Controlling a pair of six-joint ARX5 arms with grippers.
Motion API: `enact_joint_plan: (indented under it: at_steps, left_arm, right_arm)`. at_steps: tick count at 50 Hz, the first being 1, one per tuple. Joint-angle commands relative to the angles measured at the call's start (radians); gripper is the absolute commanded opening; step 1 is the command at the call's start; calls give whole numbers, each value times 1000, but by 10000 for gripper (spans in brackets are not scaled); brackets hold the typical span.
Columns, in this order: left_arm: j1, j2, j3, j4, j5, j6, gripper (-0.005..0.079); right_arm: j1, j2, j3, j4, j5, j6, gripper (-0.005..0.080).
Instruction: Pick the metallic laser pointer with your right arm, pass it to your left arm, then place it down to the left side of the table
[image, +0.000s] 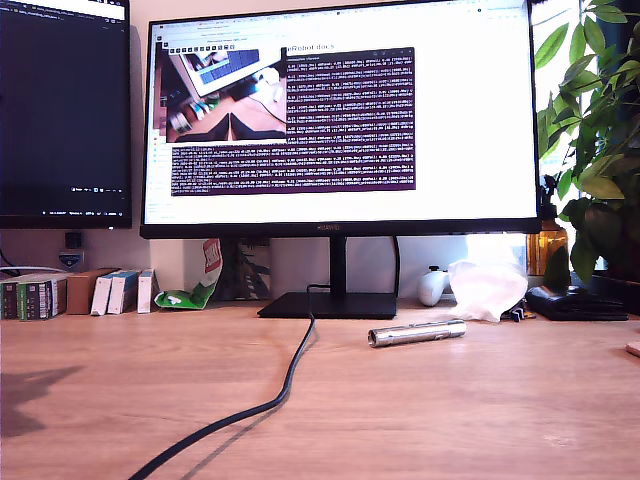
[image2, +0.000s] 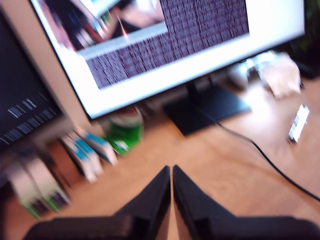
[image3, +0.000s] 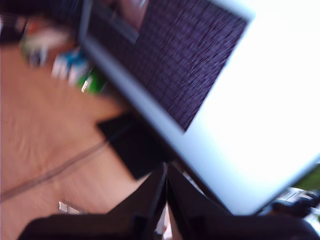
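The metallic laser pointer (image: 416, 333) lies flat on the wooden table (image: 450, 420), right of centre in the exterior view and in front of the monitor base. Neither arm shows in the exterior view. In the blurred first wrist view, my first gripper (image2: 171, 171) hangs above the table, shut with nothing between its fingers; the laser pointer (image2: 299, 123) lies well away from it. The second wrist view is also blurred. My second gripper (image3: 165, 168) is shut and empty near the monitor's lower edge. A silvery glint off to one side looks like the laser pointer (image3: 69, 207).
A black cable (image: 285, 385) runs from the monitor stand (image: 330, 304) toward the table's front edge. Behind stand a large monitor (image: 340, 110), small boxes (image: 75, 293), a green packet (image: 190, 295), crumpled white tissue (image: 487, 288) and a plant (image: 600, 130).
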Motion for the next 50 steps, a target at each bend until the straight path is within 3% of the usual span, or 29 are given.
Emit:
enact_joint_plan:
  at_steps: [1,9,21,50]
  left_arm:
    - [-6,-7,21,8,4,5,-20]
    - [-6,-7,21,8,5,5,-20]
    - [-6,-6,21,7,5,5,-20]
    - [-6,-6,21,4,5,5,-20]
  right_arm:
    - [23,50,58,-23,-8,-63,-12]
    - [68,181,153,-88,-8,-243,-12]
    - [148,299,169,-114,10,-464,-12]
    - [285,533,169,-203,338,-822,-12]
